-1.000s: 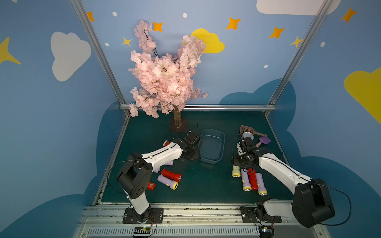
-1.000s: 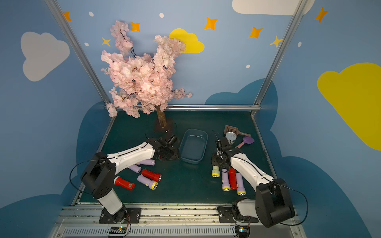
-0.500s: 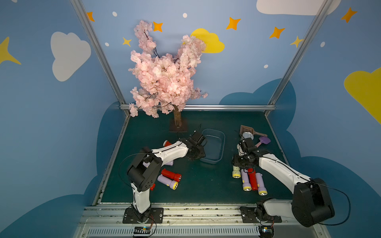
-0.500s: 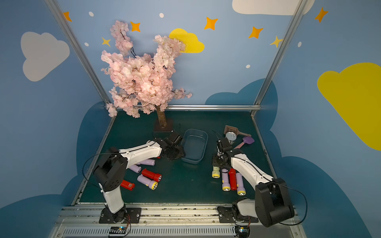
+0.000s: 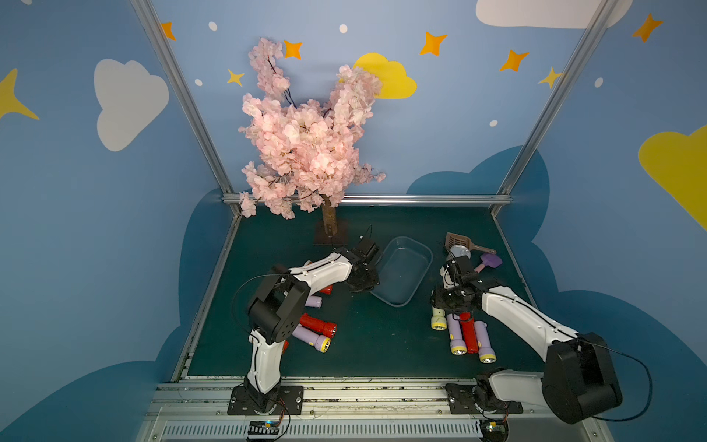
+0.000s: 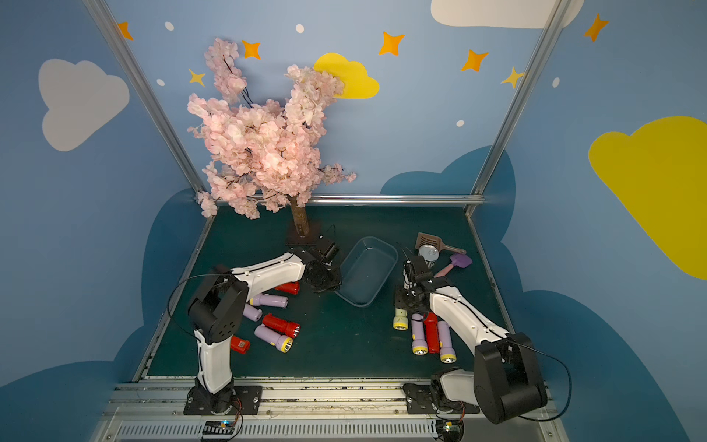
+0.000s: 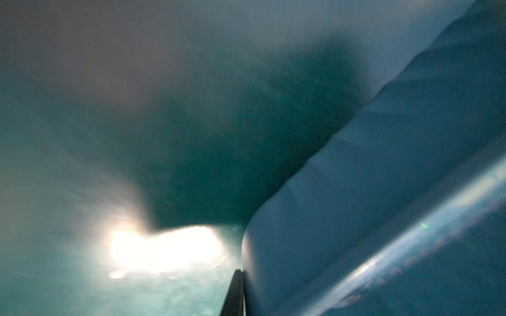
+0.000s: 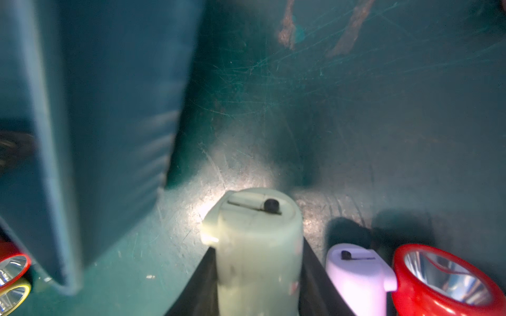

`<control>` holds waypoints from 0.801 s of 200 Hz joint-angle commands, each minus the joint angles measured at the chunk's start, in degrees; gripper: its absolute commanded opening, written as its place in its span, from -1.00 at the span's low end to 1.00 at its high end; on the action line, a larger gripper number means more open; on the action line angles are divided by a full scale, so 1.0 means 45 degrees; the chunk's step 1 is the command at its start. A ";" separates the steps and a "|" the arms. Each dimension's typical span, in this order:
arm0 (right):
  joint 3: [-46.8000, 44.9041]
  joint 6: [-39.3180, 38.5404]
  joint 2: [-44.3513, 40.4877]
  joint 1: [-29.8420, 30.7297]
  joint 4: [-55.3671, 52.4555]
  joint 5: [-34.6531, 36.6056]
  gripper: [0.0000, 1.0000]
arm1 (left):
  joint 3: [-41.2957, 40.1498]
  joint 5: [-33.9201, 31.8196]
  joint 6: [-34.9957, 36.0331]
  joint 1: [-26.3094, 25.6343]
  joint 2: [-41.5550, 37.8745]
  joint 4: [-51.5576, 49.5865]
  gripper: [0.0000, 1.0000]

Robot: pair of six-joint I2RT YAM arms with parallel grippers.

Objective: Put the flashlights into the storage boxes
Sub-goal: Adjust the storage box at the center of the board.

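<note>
Your right gripper [image 8: 258,273] is clamped on the pale green flashlight [image 8: 257,240], just beside the storage box [image 8: 109,136]. Lift it over the rim before you release. Your left gripper [image 7: 236,287], jaws together, touches the box's other wall; do not push.

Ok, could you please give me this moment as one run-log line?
left gripper: shut, beside storage box | right gripper: shut on pale green flashlight | storage box: empty
</note>
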 commanded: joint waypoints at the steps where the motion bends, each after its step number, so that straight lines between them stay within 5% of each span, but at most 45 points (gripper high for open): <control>1: -0.0116 -0.0137 -0.0308 -0.0060 0.0062 0.0006 -0.48 | 0.1752 -0.0532 0.2330 0.0285 0.0407 -0.2247 -0.93; 55: 0.0282 -0.0326 -0.0206 -0.0092 -0.0506 0.0197 -0.49 | 0.6614 -0.1583 0.7051 0.0147 0.2954 -0.6662 -0.87; 107: 0.0746 -0.0410 -0.0721 -0.0131 -0.1430 0.0477 -0.49 | 0.6293 -0.3200 0.9650 0.0061 0.3267 -0.6619 -0.71; 160: 0.1414 -0.0351 -0.0927 -0.0111 -0.1753 0.0194 -0.49 | 0.5734 -0.3325 1.1450 -0.0197 0.3203 -0.5686 -0.90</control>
